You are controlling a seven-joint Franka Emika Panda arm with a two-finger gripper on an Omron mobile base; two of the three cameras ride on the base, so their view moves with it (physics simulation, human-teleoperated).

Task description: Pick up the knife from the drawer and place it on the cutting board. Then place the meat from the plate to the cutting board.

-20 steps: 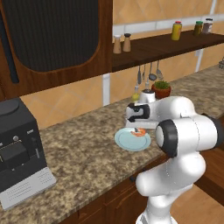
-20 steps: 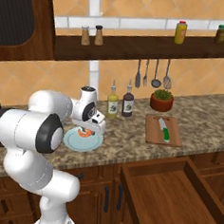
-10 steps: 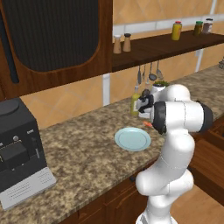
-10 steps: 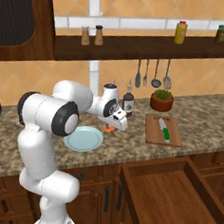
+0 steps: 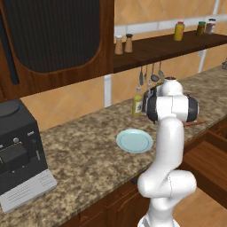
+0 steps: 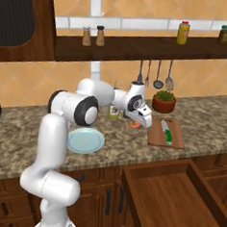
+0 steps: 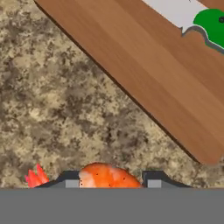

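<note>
- The knife [image 6: 167, 134], green-handled, already lies on the cutting board [image 6: 158, 135], which sits on the desk toward its right end, in front of a potted plant [image 6: 164, 101]. So the first half of the task looks finished.
- The step in hand appears to be the second one: carrying the meat [image 7: 106, 176] from the plate [image 6: 86, 141] to the board.
- The gripper [image 6: 138, 122] holds the meat between its fingertips [image 7: 152, 179]; in the hand view the orange piece sits squeezed between the two dark tips, its red tail sticking out to one side.
- The gripper hangs above bare desk, between the plate and the board, near the board's left edge but not yet over it.
- The light-blue plate lies bare near the front edge of the desk, well apart from the board.
- The drawer [image 6: 176, 202] stands pulled out below the desk's front edge.
- The next move probably calls for shifting on over the board's free wood, clear of the knife blade, lowering, and then letting the meat go.
</note>
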